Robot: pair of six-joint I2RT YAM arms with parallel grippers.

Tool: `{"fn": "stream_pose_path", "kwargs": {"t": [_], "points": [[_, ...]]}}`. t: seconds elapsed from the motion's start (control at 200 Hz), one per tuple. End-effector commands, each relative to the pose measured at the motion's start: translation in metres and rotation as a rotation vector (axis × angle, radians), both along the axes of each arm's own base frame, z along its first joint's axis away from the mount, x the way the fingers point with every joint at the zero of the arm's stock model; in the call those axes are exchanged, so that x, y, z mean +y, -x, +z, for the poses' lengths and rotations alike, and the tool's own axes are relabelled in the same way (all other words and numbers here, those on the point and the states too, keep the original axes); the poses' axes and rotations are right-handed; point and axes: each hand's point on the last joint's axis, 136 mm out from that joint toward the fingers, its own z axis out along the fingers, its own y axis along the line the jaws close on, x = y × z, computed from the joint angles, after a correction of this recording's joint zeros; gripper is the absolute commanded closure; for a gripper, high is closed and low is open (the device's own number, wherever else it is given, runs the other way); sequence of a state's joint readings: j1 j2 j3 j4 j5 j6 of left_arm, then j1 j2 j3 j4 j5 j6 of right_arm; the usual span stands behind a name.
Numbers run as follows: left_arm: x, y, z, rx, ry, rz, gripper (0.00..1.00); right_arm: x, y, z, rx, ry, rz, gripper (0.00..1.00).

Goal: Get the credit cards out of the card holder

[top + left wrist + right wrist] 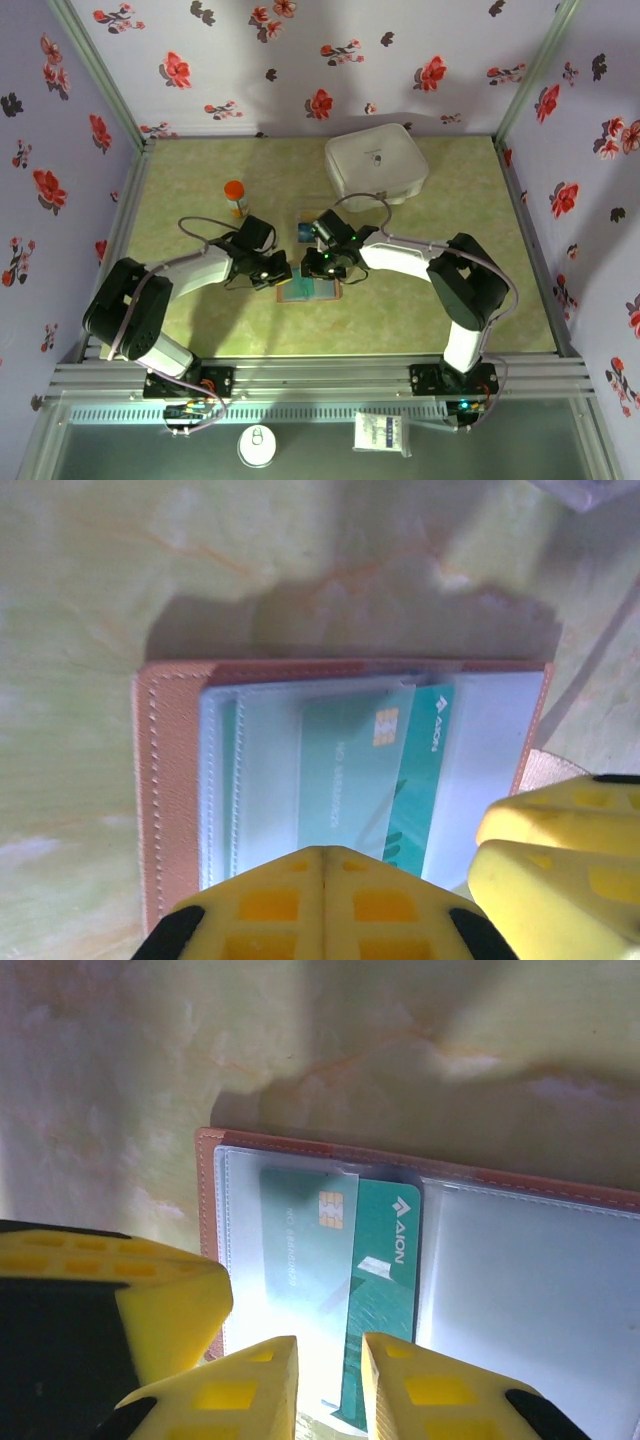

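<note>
Left arm (150, 300): glossy white rounded shells with black joints between them.
Right arm (445, 275): the same white shells, with a bulky black elbow joint.
Left base (190, 383): black block at 7 o'clock in the top view, with thin coloured wires beneath it.
Right base (455, 380): black block at 5 o'clock, with a small green light below it.
Cables (195, 224): thin, pale grey, looping off each forearm.
Left end effector (322, 900): two yellow plastic fingers (270, 905) with square recessed pockets and black outer corners.
Right end effector (330, 1385): matching yellow pocketed fingers with black-tipped outer edges.
</note>
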State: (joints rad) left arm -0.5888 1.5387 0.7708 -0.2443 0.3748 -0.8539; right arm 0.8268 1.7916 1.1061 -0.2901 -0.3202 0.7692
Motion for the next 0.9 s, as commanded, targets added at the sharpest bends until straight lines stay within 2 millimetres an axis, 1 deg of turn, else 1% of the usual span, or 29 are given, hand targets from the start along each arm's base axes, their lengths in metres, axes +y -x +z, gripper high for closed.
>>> {"fn": "stream_pose_path", "kwargs": {"t": [0.0,0.235,0.44,0.53,0.635,0.735,0.895], "points": [[-0.004,0.000,-0.003,0.008,-0.014,-0.011,0.99,-0.007,0.000,-0.001,-0.006,0.012,-0.004,0.75],[-0.001,0.004,-0.018,0.036,-0.045,-0.012,1.00,-0.008,0.002,-0.008,0.012,0.018,-0.002,0.73],[0.006,0.007,-0.022,0.036,-0.080,-0.008,1.00,-0.008,0.003,-0.017,0.032,0.021,-0.002,0.71],[0.006,0.007,-0.020,0.033,-0.075,-0.005,1.00,-0.007,0.004,-0.022,0.044,0.024,-0.001,0.71],[0.005,0.005,-0.013,0.013,-0.063,0.001,1.00,-0.007,0.005,-0.026,0.050,0.026,-0.001,0.71],[0.007,0.003,-0.008,-0.005,-0.069,0.006,0.97,-0.006,0.004,-0.028,0.055,0.018,-0.002,0.71],[0.009,0.003,-0.008,-0.005,-0.079,0.008,0.96,-0.006,0.006,-0.032,0.068,0.013,-0.004,0.71]]}}
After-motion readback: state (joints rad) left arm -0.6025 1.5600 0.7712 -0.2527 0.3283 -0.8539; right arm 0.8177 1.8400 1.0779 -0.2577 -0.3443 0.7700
